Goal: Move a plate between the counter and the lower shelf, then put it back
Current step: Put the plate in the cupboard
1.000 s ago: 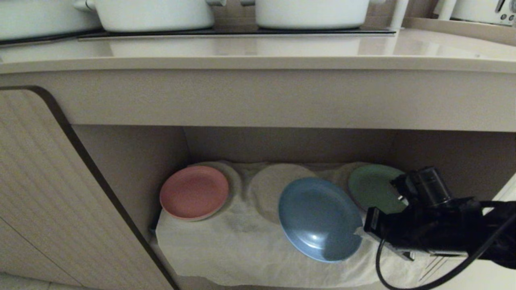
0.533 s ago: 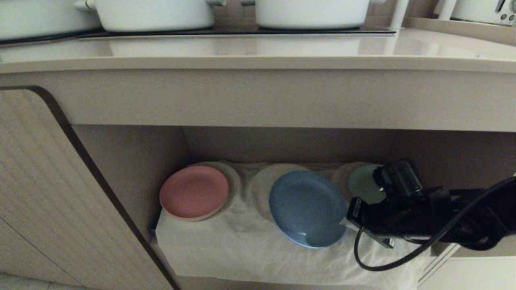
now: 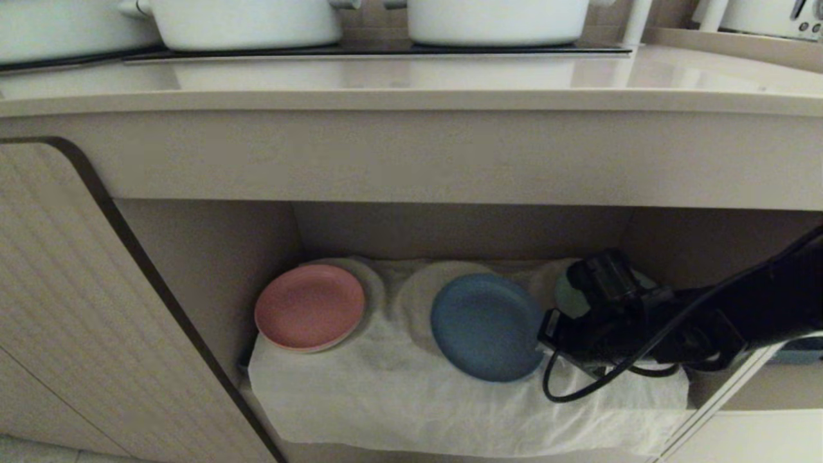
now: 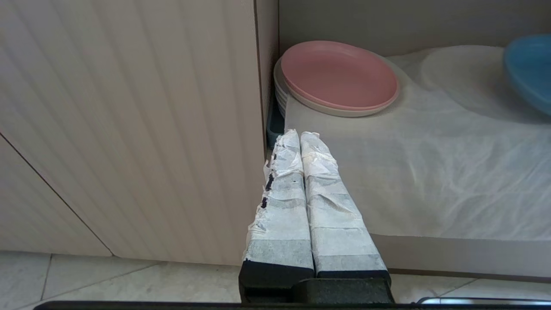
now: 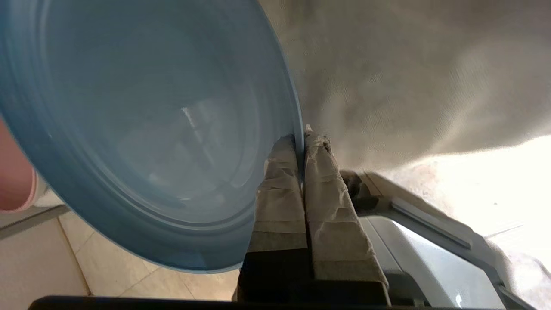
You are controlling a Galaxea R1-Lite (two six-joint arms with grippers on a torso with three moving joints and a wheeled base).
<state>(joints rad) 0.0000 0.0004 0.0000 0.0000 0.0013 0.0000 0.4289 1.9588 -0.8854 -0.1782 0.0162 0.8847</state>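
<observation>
Ribbed beige cabinet door (image 3: 77,308) is seen at left, smooth beige counter (image 3: 411,90) above. Lower shelf (image 3: 212,257) is lined with wrinkled white cloth (image 3: 398,399). Round matte pink plate (image 3: 310,307) is stacked at left. Round matte light-blue plate (image 3: 487,326), face tilted toward camera, is pinched at its rim by right gripper (image 5: 302,142). Left gripper (image 4: 299,137) is clenched empty, outside shelf.

- Plate (image 3: 485,325): round, matte light blue with a shallow raised rim, inside the lower shelf between a pink and a green plate, tilted, its right edge pinched.
- Lower shelf (image 3: 411,399): open beige recess lined with wrinkled white cloth.
- Counter (image 3: 411,80): smooth beige worktop above the recess.
</observation>
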